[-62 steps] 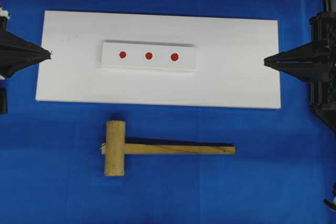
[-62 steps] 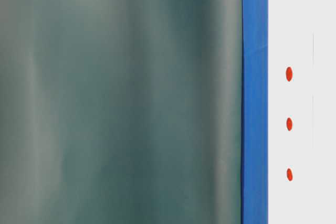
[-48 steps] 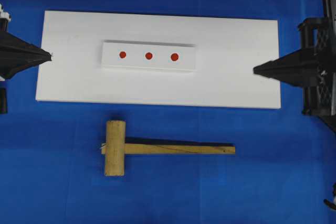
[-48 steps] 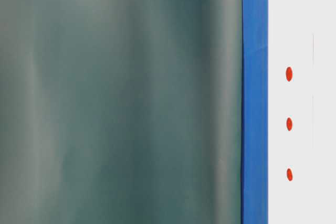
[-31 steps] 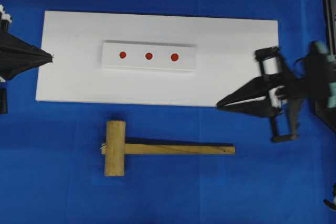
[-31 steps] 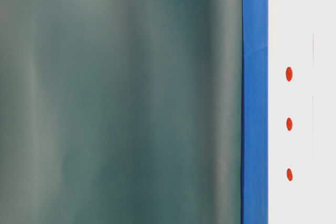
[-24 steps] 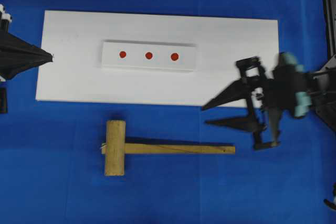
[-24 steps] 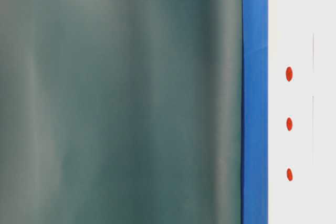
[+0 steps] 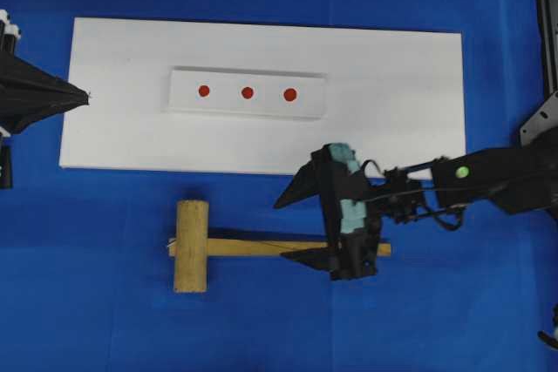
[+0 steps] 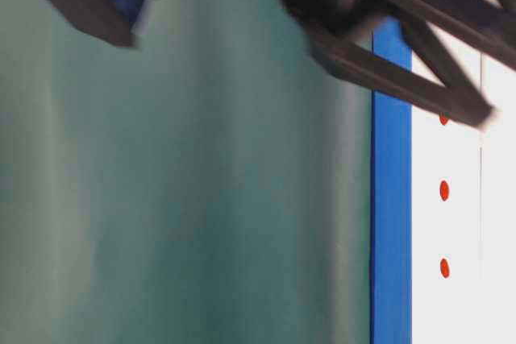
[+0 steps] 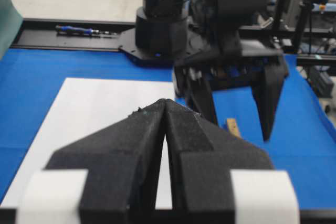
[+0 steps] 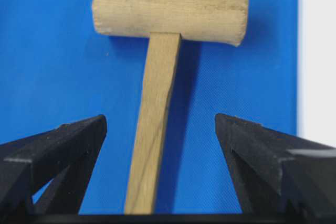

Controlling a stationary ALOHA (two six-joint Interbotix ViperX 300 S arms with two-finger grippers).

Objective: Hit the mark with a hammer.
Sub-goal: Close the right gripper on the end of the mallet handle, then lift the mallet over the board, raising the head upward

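The hammer [image 9: 192, 246], a light wooden mallet, lies flat on the blue cloth below the white board, its handle [image 9: 261, 247] running to the right. My right gripper [image 9: 279, 231] hovers open over the handle, one finger on each side. In the right wrist view the handle [image 12: 157, 119] runs between the wide-apart fingers without touching either, with the head [image 12: 170, 11] beyond. The mark [image 9: 248, 92] is the middle red dot on the white strip [image 9: 225, 104], and the mark [image 10: 444, 190] also shows in the table-level view. My left gripper [image 9: 83, 94] is shut and empty at the board's left edge.
The white board [image 9: 392, 84] carries the strip, and blue cloth [image 9: 87, 302] covers the table around it. The right arm [image 9: 488, 180] stretches in from the right across the board's lower right corner. A blurred green surface [image 10: 185, 199] fills most of the table-level view.
My right gripper swung from the board's right edge down and left to the hammer handle, and its jaws went from shut to wide open. The left gripper stayed still.
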